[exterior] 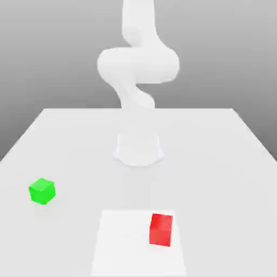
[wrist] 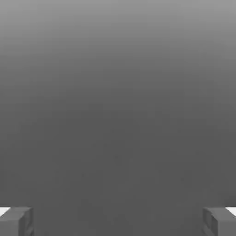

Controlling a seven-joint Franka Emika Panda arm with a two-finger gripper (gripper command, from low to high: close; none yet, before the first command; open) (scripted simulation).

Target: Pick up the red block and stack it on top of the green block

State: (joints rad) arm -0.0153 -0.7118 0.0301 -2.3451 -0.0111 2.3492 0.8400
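Near the lower right of the exterior view, the red block (exterior: 161, 229) sits on the table (exterior: 216, 162) — well apart from the green block (exterior: 42, 190) at mid-left. Nothing is grasped; the gripper (wrist: 118, 221) is spread wide and empty. Next, I judge, it must descend over the red block.
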